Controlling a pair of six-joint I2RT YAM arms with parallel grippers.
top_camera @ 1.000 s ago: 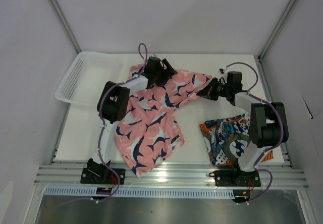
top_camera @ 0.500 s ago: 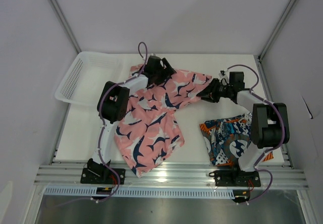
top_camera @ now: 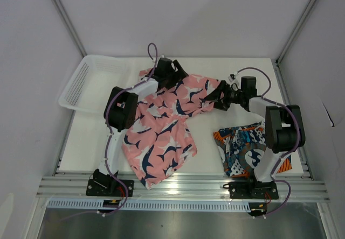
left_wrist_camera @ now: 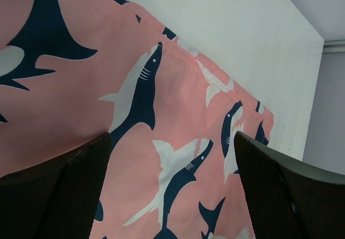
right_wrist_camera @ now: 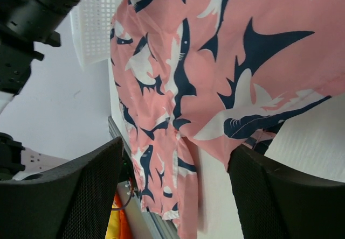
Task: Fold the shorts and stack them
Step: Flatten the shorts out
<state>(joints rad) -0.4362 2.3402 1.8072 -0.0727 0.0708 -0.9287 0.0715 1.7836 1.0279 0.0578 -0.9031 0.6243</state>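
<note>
Bare table (top_camera: 205,125) lies between pink shorts (top_camera: 159,136) and printed shorts (top_camera: 240,145); basket (top_camera: 81,85) blocks far-left corner.

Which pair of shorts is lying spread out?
The pink shark-print shorts, opened wide across the middle; the blue-and-orange printed shorts sit bunched in a small heap to their right.

White plastic mesh basket (top_camera: 81,85) at the far-left corner of the white table (top_camera: 207,142); ribbed aluminium rail (top_camera: 183,187) along its near edge.

White table (top_camera: 207,67), pink shark-print shorts (top_camera: 161,136) spread mid-left, blue-orange printed shorts (top_camera: 240,147) crumpled near-right, mesh basket (top_camera: 81,83) far-left
</note>
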